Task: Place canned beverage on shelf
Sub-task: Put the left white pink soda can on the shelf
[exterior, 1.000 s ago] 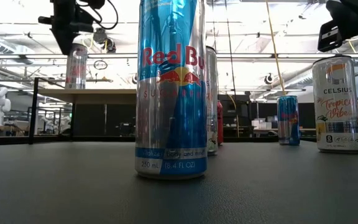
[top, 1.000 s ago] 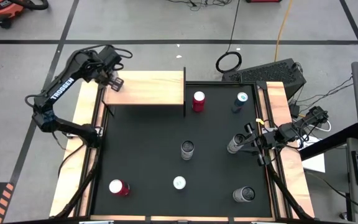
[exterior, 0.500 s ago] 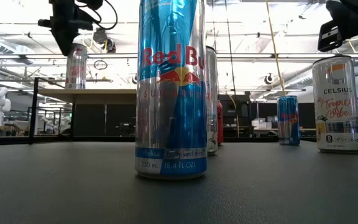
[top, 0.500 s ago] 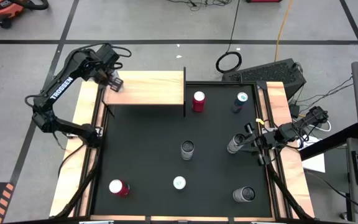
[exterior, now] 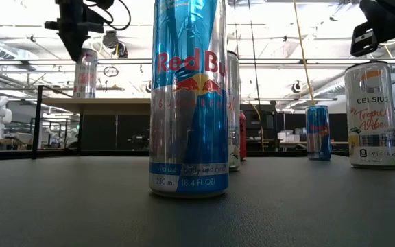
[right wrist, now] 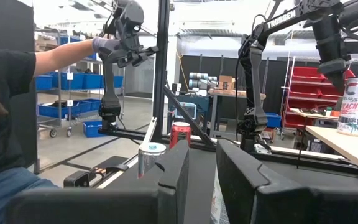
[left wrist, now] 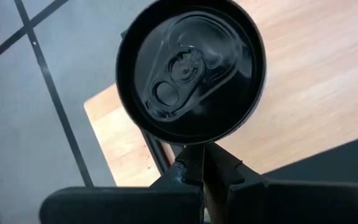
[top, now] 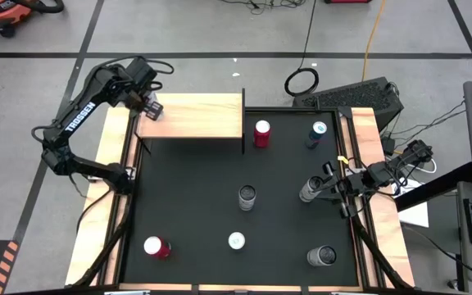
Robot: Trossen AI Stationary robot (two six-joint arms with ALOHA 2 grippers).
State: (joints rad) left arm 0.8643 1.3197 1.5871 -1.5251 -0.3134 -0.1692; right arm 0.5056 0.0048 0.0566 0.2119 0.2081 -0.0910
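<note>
A pale canned beverage stands upright on its base at the far-left corner of the wooden shelf. Its dark top fills the left wrist view, and it also shows in the right wrist view. My left gripper is shut and points steeply down, just above the can's top rim. My right gripper waits at the table's right edge, raised and slightly open with nothing between its fingers, above a white Celsius can. My left gripper's shut fingertips stand at the edge of the can's top rim, coming from above. I cannot tell whether they touch it. The can stands upright on the shelf.
Several other cans stand on the black mat: a red one and a blue one at the far side, a grey one in the middle, and three along the near edge. A dark post bounds the shelf's right end.
</note>
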